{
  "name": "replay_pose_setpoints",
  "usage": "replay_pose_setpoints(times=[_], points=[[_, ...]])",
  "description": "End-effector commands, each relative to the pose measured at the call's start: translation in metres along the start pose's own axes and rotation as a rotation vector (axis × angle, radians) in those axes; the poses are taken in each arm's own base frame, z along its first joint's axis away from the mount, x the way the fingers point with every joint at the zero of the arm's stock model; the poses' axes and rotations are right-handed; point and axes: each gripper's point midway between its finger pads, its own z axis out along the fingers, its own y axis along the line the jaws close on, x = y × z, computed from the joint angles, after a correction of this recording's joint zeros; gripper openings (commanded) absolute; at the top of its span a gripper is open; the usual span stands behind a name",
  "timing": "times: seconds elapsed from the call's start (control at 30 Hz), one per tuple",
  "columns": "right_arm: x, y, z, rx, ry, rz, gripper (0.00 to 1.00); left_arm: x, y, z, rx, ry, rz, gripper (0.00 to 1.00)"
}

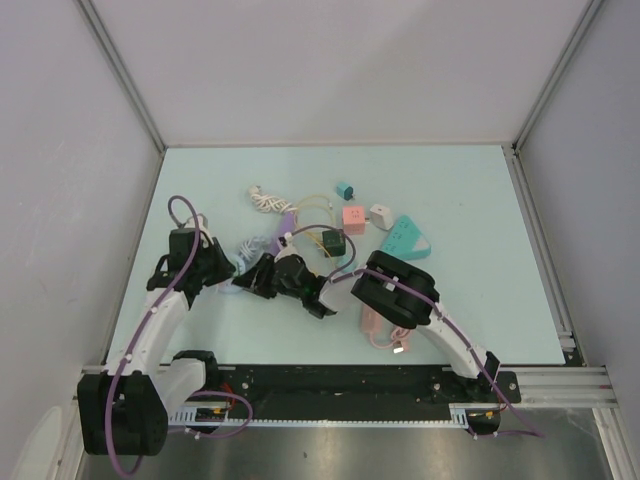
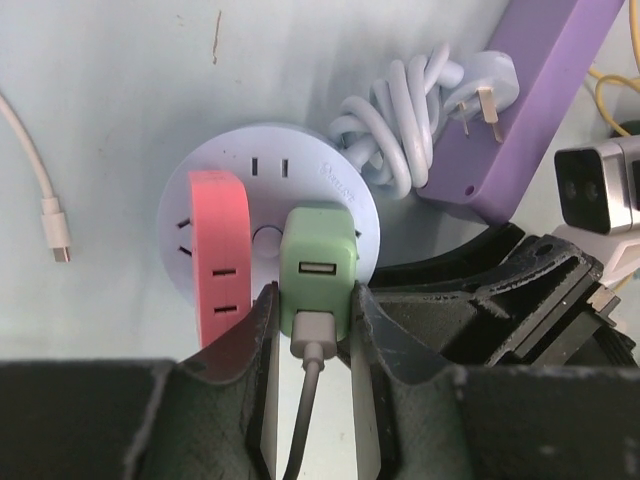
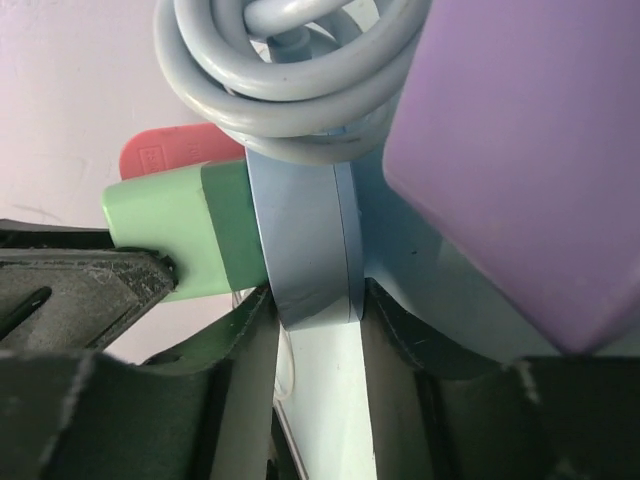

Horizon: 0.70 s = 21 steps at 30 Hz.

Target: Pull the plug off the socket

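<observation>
Left wrist only: plug [image 2: 318, 240] USB port [image 2: 316, 269]

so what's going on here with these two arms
The left hand is closed on the sides of the green plug, which sits in the round blue socket next to a pink plug. The right hand pinches the socket's rim, apparently to brace it. The green plug is not yet pulled out.
</observation>
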Motion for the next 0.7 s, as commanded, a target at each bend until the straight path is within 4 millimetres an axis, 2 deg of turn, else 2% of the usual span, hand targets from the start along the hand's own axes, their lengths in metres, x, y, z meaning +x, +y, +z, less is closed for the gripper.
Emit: replay_pose_setpoints(times=[0.0, 0.1, 0.23, 0.33, 0.53, 0.67], points=[[-0.018, 0.004, 0.002, -0.066, -0.077, 0.032, 0.36, -0.008, -0.023, -0.008, 0.111, -0.014, -0.025, 0.00], [-0.020, 0.004, 0.003, -0.118, -0.073, 0.037, 0.29, -0.006, -0.022, -0.006, 0.106, -0.005, -0.026, 0.01], [-0.017, -0.005, 0.002, -0.131, -0.073, 0.060, 0.10, -0.006, -0.021, -0.005, 0.101, -0.003, -0.027, 0.00], [-0.017, -0.015, 0.001, -0.114, -0.081, 0.074, 0.02, -0.010, -0.019, -0.005, 0.087, -0.009, -0.020, 0.00], [-0.008, -0.051, 0.001, 0.033, -0.075, 0.052, 0.00, -0.024, -0.014, -0.008, 0.044, -0.042, -0.007, 0.00], [-0.004, -0.065, -0.001, 0.093, -0.068, 0.030, 0.00, -0.032, -0.015, -0.009, 0.037, -0.055, 0.005, 0.00]])
